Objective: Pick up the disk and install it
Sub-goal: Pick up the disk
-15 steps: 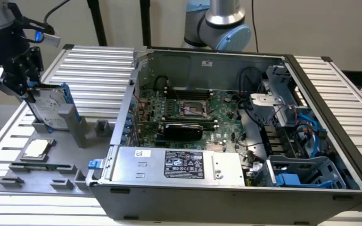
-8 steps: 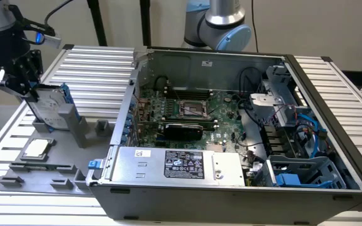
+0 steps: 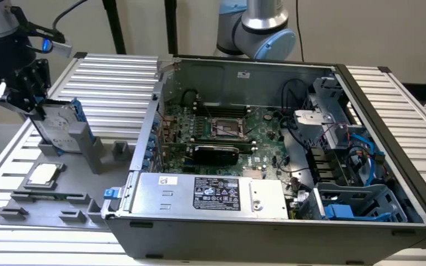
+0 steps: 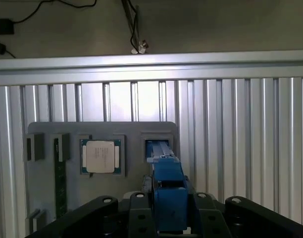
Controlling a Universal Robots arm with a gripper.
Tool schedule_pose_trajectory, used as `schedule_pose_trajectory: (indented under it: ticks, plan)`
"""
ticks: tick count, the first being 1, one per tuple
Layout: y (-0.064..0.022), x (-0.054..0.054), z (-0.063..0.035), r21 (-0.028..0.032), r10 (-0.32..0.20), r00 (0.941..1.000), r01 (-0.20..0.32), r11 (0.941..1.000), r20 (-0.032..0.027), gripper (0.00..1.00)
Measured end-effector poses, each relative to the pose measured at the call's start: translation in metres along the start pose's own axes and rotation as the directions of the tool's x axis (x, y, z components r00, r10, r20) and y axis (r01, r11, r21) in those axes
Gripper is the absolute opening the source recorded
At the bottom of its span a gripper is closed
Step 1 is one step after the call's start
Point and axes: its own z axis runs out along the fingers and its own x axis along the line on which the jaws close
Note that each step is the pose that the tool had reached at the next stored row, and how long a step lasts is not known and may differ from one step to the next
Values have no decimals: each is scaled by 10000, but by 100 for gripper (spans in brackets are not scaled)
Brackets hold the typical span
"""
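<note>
Ribbed aluminium table [image 3: 394,111], open computer case [image 3: 198,244] at centre. The disk [image 3: 56,126] stood on edge in a grey fixture tray [image 3: 87,178], nine o'clock from the case, long axis upright. The gripper [image 3: 33,108] hung directly above, jaws apparently clamped on its upper blue rail.

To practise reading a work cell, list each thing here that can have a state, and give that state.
disk: upright at its stand on the tray, gripped.
gripper: shut on the disk's upper edge.
computer case: open, interior exposed.
processor socket: looks empty.
chip: lying flat in its tray pocket.
</note>
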Motion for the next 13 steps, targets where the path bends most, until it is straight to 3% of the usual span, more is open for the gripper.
schedule_pose_trajectory:
  ticks: [5, 13]
  plan:
    - [0, 2, 0, 0, 0, 10000, 0, 10000, 11, 0]
    - [-1, 22, 0, -3, -2, 10000, 3, 10000, 93, 0]
